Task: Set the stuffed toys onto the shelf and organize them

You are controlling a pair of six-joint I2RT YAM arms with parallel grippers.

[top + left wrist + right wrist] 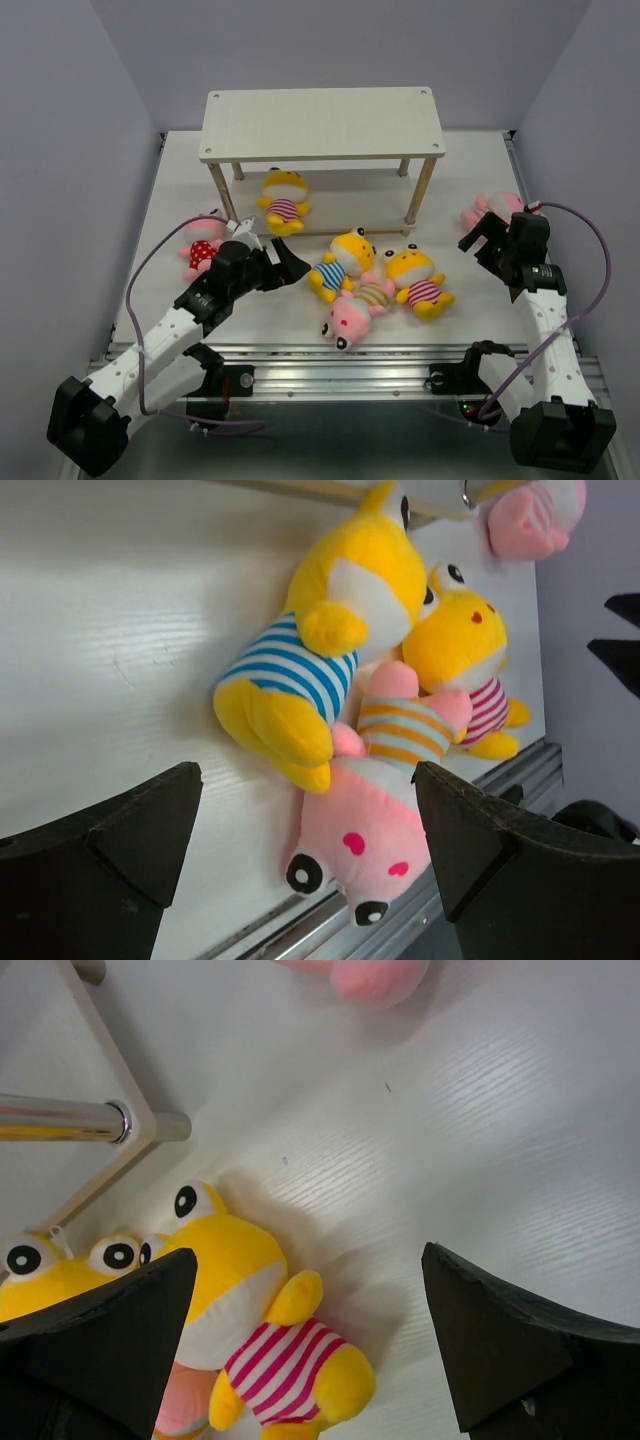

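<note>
Overhead first: the shelf (320, 122) is standing at the far middle of the table (180, 170), with one yellow toy in a pink-striped shirt (283, 203) lying at the front of its lower board. The top board is bearing nothing. A pink toy in a red-dotted shirt (203, 250) is lying just behind the left gripper (285, 265), whose jaws are gaping wide and holding nothing. Three toys are bunching in the centre: a blue-striped yellow toy (338, 266), a second pink-striped yellow toy (418, 281) and a pink toy in an orange-striped shirt (354, 312). A sixth toy, pink (492, 208), is lying beside the right gripper (478, 232), which is likewise standing open and empty. Left wrist next: the spread fingers (110, 860) are framing the blue-striped toy and the orange-striped pink one, which are touching. Right wrist last: the open fingers (490, 1330) are hovering above bare table, the pink-striped yellow toy lying off to one side. Judged step: the left arm is lining up on the cluster. It would do well by closing across the blue-striped torso alone, clear of the pink neighbour.
</note>
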